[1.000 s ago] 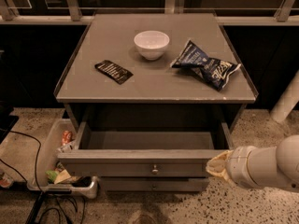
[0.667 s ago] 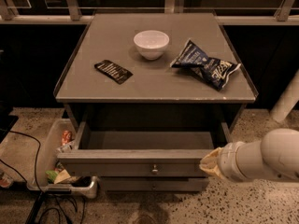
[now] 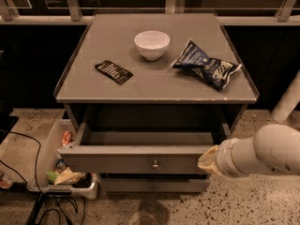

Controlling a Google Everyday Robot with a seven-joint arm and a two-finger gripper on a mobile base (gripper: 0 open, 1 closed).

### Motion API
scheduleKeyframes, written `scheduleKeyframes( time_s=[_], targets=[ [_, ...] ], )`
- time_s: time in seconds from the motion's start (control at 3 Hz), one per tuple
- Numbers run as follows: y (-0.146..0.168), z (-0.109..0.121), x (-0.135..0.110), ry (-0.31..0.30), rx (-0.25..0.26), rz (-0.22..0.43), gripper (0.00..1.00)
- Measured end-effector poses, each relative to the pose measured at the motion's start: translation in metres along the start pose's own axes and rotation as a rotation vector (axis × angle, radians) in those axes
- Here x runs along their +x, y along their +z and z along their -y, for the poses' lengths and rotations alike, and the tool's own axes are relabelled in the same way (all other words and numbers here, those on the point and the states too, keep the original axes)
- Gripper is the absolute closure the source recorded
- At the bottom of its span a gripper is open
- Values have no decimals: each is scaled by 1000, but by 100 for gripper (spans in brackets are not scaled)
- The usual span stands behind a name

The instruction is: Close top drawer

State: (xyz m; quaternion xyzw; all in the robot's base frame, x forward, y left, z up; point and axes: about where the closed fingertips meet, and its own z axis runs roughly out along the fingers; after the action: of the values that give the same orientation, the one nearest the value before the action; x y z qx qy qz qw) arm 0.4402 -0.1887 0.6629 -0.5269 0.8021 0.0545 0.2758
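The top drawer (image 3: pixel 136 162) of the grey cabinet is pulled out, its deep box open and empty, its flat front facing me with a small metal knob (image 3: pixel 155 164) in the middle. My gripper (image 3: pixel 207 161) comes in from the right on a white arm and sits against the right end of the drawer front. A lower drawer (image 3: pixel 154 185) shows just below, shut.
On the cabinet top (image 3: pixel 93 83) lie a white bowl (image 3: pixel 152 44), a black packet (image 3: pixel 114 71) and a blue chip bag (image 3: pixel 206 68). A white bin (image 3: pixel 56 168) with snacks stands on the floor at left, with cables (image 3: pixel 33 172) beside it. A white post (image 3: pixel 287 102) stands at right.
My arm has moved left, bringing the gripper to the right end of the drawer front. The drawer has been pushed in a little.
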Motion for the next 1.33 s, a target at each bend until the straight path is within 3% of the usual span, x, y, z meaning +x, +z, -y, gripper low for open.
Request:
scheduleKeyframes(
  time_s=[0.67,1.0,1.33],
  targets=[
    [0,0,0,0,0,0,35],
    [14,24,-10,4,20,17,12],
    [20,37,-11,19,42,17,0]
  ],
)
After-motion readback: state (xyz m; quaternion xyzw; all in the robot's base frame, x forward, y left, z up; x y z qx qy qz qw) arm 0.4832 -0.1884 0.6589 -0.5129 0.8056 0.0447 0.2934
